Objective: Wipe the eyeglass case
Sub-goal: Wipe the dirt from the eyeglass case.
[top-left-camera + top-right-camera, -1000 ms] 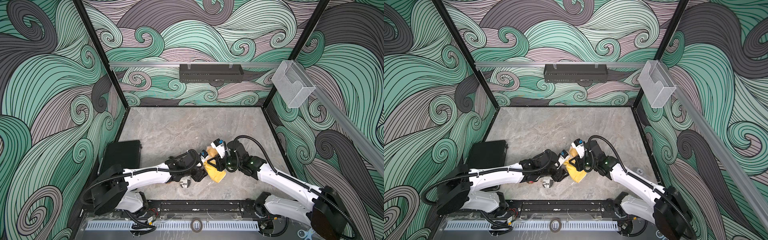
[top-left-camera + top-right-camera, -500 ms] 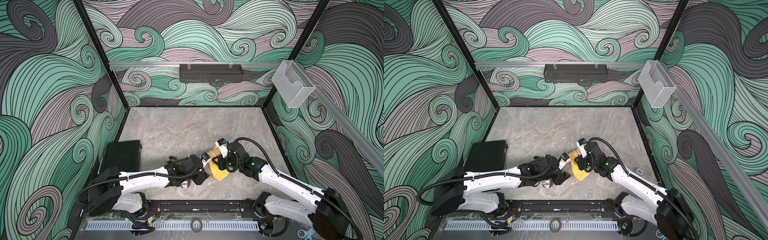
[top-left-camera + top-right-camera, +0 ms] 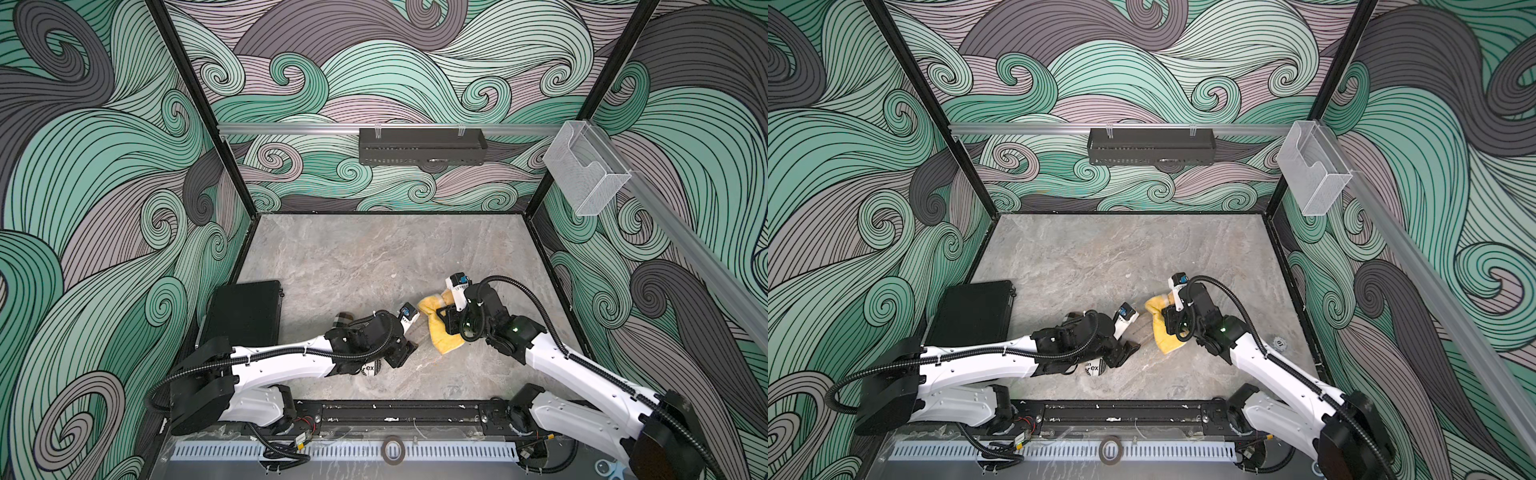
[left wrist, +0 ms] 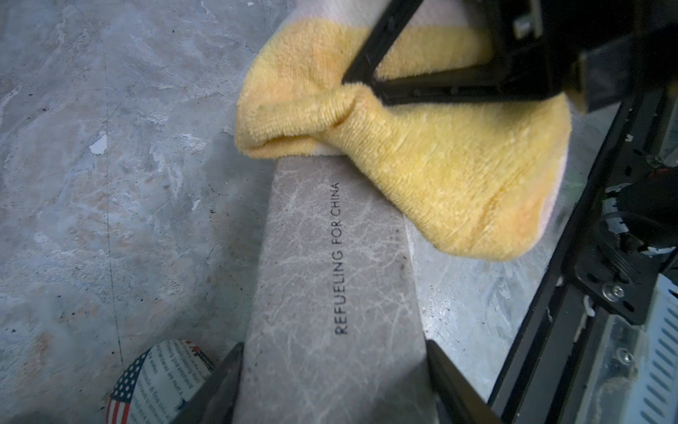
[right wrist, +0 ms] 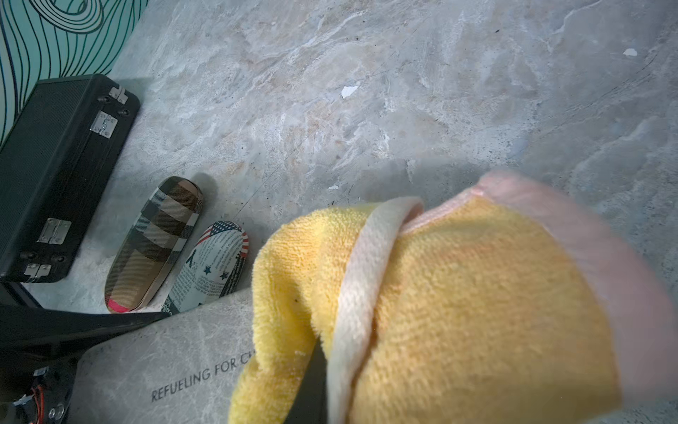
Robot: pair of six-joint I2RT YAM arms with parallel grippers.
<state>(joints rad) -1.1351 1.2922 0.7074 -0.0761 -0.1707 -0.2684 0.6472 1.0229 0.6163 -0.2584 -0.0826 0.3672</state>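
Right gripper [image 4: 357,88], pinched shut on the yellow cloth [image 4: 440,176], holds it over the far end of the eyeglass case [image 4: 330,293], whose long axis runs straight away from the left gripper [image 4: 334,347] clamping the near end.

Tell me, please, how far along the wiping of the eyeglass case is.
Done: the left gripper grips the grey case and the right gripper pinches the yellow cloth. In hand: the cloth lies across the case's free end. Left: the stretch bearing the lettering is uncovered; whether it has been wiped I cannot tell.
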